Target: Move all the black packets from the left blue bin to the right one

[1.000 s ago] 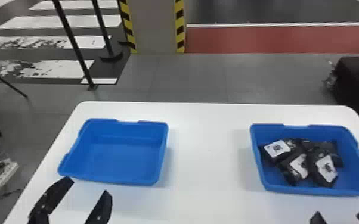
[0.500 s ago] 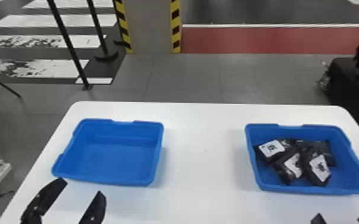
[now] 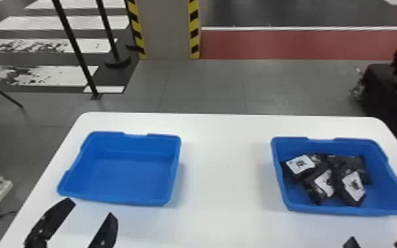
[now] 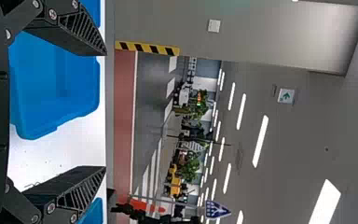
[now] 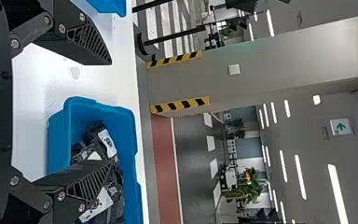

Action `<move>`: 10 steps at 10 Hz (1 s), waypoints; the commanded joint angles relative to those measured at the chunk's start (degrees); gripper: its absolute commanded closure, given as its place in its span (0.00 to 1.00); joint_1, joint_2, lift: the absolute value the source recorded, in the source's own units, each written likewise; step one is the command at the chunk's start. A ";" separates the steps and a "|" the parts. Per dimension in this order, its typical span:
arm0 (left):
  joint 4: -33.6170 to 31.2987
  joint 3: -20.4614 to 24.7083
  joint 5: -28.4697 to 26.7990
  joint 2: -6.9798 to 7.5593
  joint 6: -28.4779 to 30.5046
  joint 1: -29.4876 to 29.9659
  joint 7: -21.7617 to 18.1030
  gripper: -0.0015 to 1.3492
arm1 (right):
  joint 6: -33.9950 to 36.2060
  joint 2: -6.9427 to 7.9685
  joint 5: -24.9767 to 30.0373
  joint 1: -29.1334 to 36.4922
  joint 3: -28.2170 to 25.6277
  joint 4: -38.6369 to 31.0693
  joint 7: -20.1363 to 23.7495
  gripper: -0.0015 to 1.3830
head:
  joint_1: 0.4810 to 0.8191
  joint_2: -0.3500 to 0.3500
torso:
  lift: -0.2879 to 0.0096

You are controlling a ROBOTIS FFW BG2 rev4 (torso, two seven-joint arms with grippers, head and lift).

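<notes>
Our view of the tabletop point(image 3: 224, 198) has shifted slightly. The left bin point(image 3: 122, 181) beyond our wide-open, empty left pincer point(image 3: 90, 208) is bare; the right bin point(image 3: 390, 198), beyond our partly open, empty right pincer point(image 3: 378, 238), holds the unmoved black packets point(image 3: 323, 183): transfer done, we judge.

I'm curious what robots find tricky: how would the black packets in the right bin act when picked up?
The packets look crinkled and soft, so they would probably bend when pinched. They overlap in the bin, so lifting one might shift its neighbours.
</notes>
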 commanded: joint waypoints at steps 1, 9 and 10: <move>-0.07 -0.14 0.06 -0.15 0.47 0.02 0.00 0.13 | 0.00 0.05 -0.38 -0.55 0.10 0.74 0.03 0.21 | 0.63 0.60 | 0.60; -0.07 -0.49 0.41 -0.15 1.17 0.16 -0.09 0.13 | 0.00 0.05 -1.26 -1.11 0.27 1.16 0.03 0.21 | 0.63 0.59 | 0.60; 0.07 -0.49 0.41 -0.15 1.45 0.16 -0.09 0.13 | 0.00 0.05 -1.35 -1.11 0.27 1.16 0.03 0.21 | 0.63 0.59 | 0.60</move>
